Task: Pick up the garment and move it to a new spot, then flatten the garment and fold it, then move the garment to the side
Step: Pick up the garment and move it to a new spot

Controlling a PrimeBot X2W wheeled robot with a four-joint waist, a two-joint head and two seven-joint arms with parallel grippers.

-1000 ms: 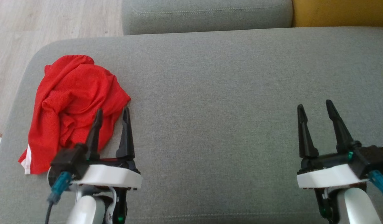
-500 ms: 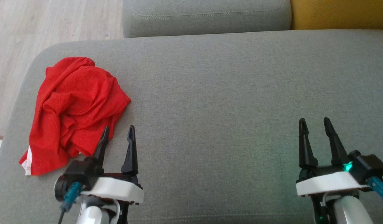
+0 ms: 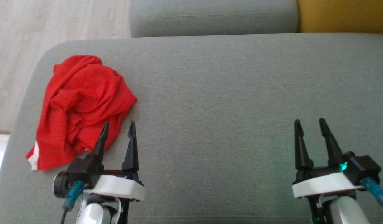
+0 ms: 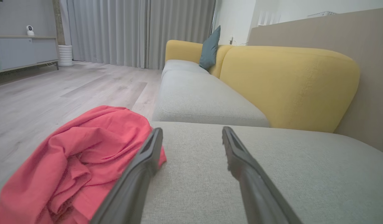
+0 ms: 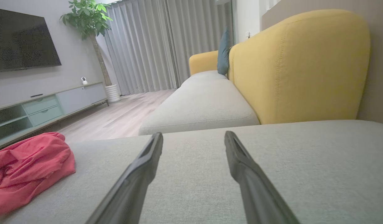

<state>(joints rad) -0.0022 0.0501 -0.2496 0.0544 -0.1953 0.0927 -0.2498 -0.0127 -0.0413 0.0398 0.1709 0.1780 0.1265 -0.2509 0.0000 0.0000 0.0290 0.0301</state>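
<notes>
Right now the red garment [image 3: 82, 109] lies in a crumpled heap at the left end of the grey seat cushion [image 3: 225, 93], close to its rounded corner, with a strip of white trim [image 3: 34, 157] showing at the near lower edge. The left hand [image 3: 118, 126] hangs just beside the heap's near right edge, its two dark fingers spread apart with nothing between them. From the head view its left finger [image 3: 101, 141] crosses over the red cloth, while its right finger stands over bare grey fabric. In the left wrist view the same finger's tip sits against the garment's folded edge, though I cannot tell whether it touches the cloth or hovers above it. The right hand [image 3: 309, 123] is well apart from the garment, far over on the right side of the cushion. Its fingers are likewise parted and empty, pointing across plain upholstery. A second grey cushion [image 3: 210, 15] adjoins the far edge of the first, and a yellow backrest [image 3: 344, 15] rises at the far right. Pale wooden floor [image 3: 54, 25] shows beyond the cushion's left end. In the right wrist view the garment appears low on the left, and behind it stand a long low cabinet [image 5: 48, 105], a dark screen [image 5: 23, 40] on the wall, a potted plant [image 5: 88, 21] and grey curtains [image 5: 154, 46].
</notes>
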